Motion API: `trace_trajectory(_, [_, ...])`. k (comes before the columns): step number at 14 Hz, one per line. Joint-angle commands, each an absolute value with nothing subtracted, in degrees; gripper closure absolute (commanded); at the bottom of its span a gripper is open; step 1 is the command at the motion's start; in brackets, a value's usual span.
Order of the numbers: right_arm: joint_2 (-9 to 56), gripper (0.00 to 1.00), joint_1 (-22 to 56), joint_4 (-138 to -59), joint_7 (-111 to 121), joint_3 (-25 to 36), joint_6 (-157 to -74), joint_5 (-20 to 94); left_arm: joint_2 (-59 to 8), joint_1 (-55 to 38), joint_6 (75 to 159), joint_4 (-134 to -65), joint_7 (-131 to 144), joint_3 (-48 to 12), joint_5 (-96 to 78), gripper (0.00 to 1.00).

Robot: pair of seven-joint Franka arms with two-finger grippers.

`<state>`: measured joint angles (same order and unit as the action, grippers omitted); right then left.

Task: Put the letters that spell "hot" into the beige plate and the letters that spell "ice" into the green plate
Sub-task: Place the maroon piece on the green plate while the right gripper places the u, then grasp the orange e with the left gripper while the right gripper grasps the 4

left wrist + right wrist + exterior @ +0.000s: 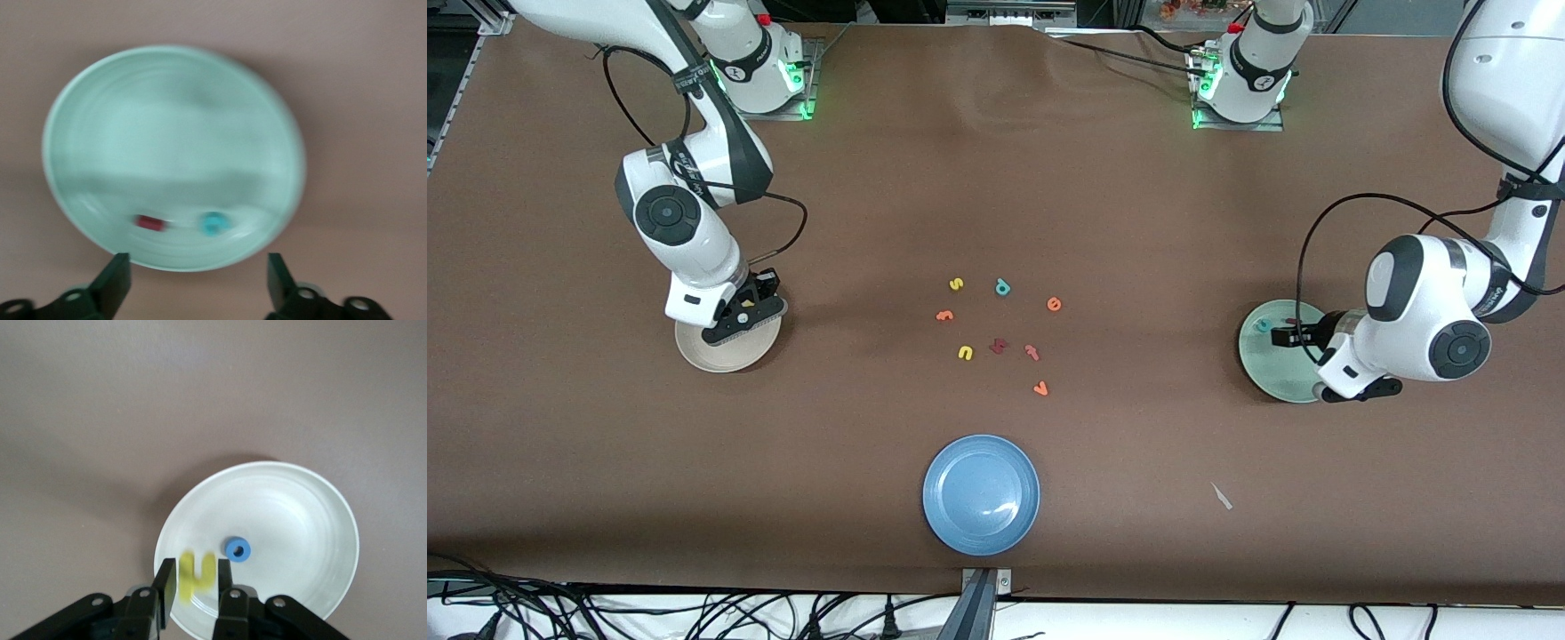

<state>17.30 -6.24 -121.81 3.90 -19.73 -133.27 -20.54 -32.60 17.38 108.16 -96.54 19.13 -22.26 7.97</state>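
Note:
My right gripper (pixel 747 311) (pixel 195 587) hangs over the beige plate (pixel 711 356) (pixel 300 513). Its fingers stand slightly open beside the yellow h (pixel 197 577), which is smeared as it drops free. The blue o (pixel 237 549) lies in that plate. My left gripper (pixel 1282 336) (pixel 198 280) is open wide and empty over the green plate (pixel 1285 373) (pixel 173 120), which holds the dark red i (pixel 150 223) and the teal c (pixel 213 224). The orange e (pixel 1054 304) and orange t (pixel 944 315) lie mid-table.
Around the e and t lie a yellow s (pixel 956 284), a teal p (pixel 1002 287), a yellow u (pixel 965 353), a dark red letter (pixel 999 346), a salmon letter (pixel 1032 352) and another orange letter (pixel 1040 388). A blue plate (pixel 981 494) sits nearest the front camera.

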Motion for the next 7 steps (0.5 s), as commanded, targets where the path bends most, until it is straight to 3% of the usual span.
trace_trajectory(1, [16.35, 0.44, -6.59, -123.4, 5.1, -19.6, -133.42, -19.51, -31.46, 16.44, 108.01, -96.06, 31.6, -28.8, 6.94, 0.0])
trace_trajectory(3, [16.43, 0.44, -6.59, -123.22, 5.01, -19.6, -133.33, -19.51, -31.81, 15.04, 109.33, -96.06, 39.51, -32.85, 6.94, 0.06])
trace_trajectory(7, [19.76, 0.43, -6.42, -120.25, 4.22, -21.0, -133.68, -12.77, -34.97, 5.56, 119.07, -96.68, 58.31, -33.05, 7.03, 0.06])
